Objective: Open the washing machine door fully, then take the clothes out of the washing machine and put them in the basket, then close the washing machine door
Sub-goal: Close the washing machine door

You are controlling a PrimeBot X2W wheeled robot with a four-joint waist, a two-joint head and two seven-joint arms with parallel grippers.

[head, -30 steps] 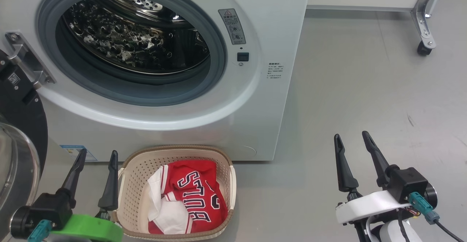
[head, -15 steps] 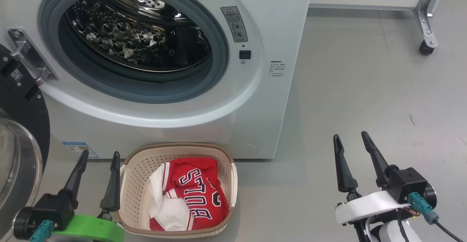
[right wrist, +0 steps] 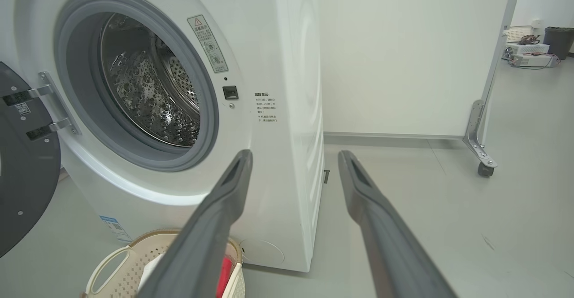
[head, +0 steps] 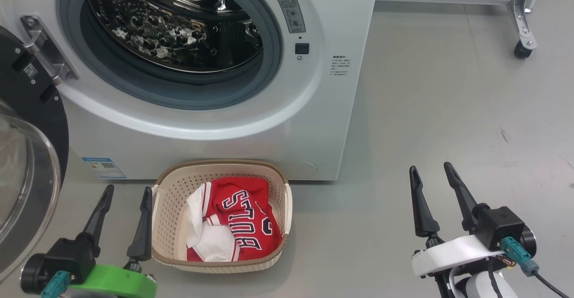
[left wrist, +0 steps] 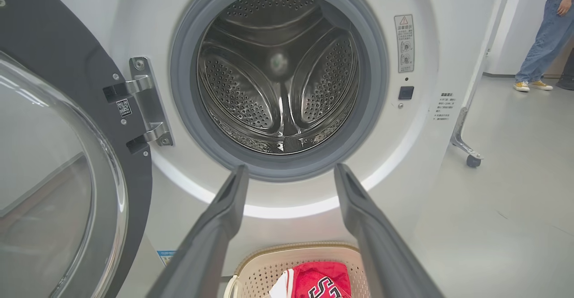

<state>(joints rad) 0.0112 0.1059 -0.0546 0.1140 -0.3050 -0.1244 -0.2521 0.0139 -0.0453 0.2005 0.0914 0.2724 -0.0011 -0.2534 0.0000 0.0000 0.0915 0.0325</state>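
Left gripper [head: 128,188] and right gripper [head: 429,167] gape empty. The basket [head: 219,163] holding the red jersey [head: 251,208] sits at the drum's [head: 179,33] 6 o'clock, with the open door [head: 45,109] at 9.

The two long dark fingers [right wrist: 210,235] of the right gripper [right wrist: 294,155] are seen spread apart, with nothing between them. Behind them the big white front-loading washing machine [right wrist: 287,64] is shown with its dimpled steel drum [right wrist: 148,96] exposed. The round black-rimmed door [right wrist: 27,190] is swung out at the left. Below, the cream perforated plastic basket [right wrist: 112,262] is set on the grey floor [right wrist: 448,208], and a strip of red cloth [right wrist: 224,271] is glimpsed inside it.
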